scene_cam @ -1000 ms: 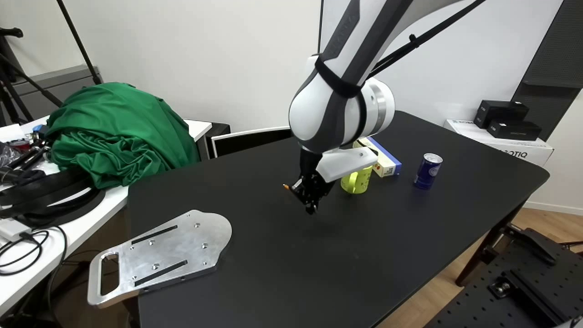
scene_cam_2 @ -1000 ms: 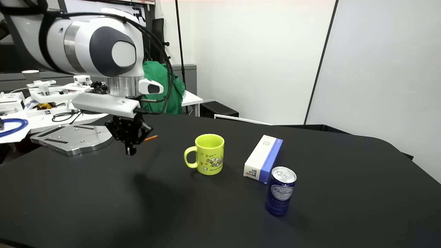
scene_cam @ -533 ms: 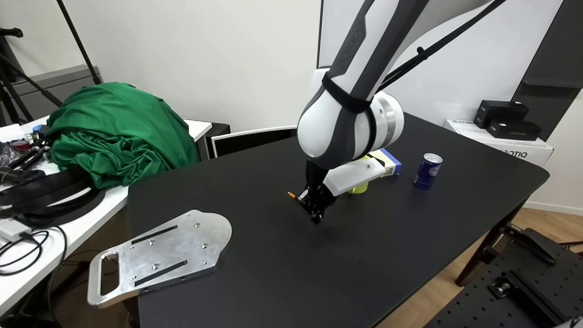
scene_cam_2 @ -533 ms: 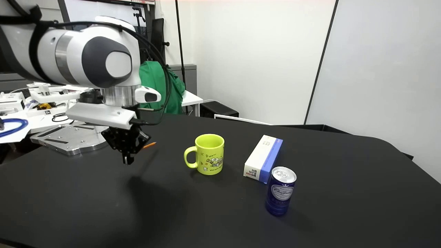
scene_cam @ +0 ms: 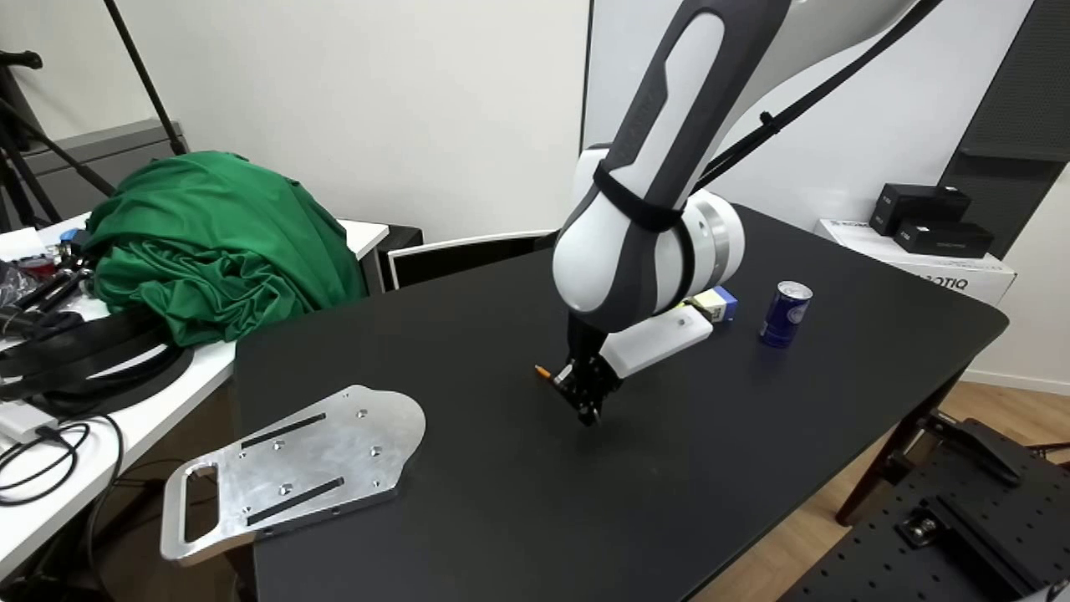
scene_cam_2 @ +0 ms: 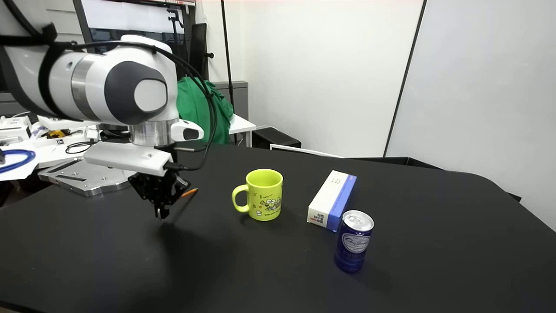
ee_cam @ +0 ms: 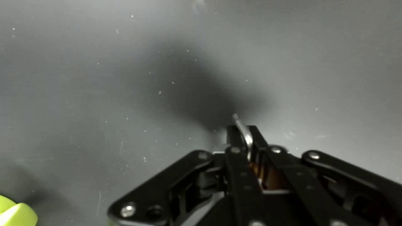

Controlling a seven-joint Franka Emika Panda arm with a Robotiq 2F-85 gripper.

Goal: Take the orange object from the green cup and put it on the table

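My gripper (scene_cam: 590, 415) is shut on the orange object (scene_cam: 542, 371), whose thin orange end sticks out to one side of the fingers. In an exterior view the orange object (scene_cam_2: 189, 192) points toward the green cup (scene_cam_2: 264, 194). In the wrist view a thin bent metal rod shows between the fingertips (ee_cam: 241, 128), with orange behind it. The gripper is low over the black table (scene_cam_2: 278, 278), with its shadow below; the exact gap cannot be told. The green cup stands upright, its handle toward the gripper; its edge shows in the wrist view (ee_cam: 19, 215).
A white-and-blue box (scene_cam_2: 332, 200) and a dark blue can (scene_cam_2: 354, 241) stand beyond the cup. A silver metal plate (scene_cam: 309, 460) lies at the table's edge. A white desk with a green cloth (scene_cam: 209, 242) stands beside the table.
My gripper has come down toward the table with the orange object still in it. In an exterior view the arm now covers nearly all of the cup. Cup, box and can have not moved.
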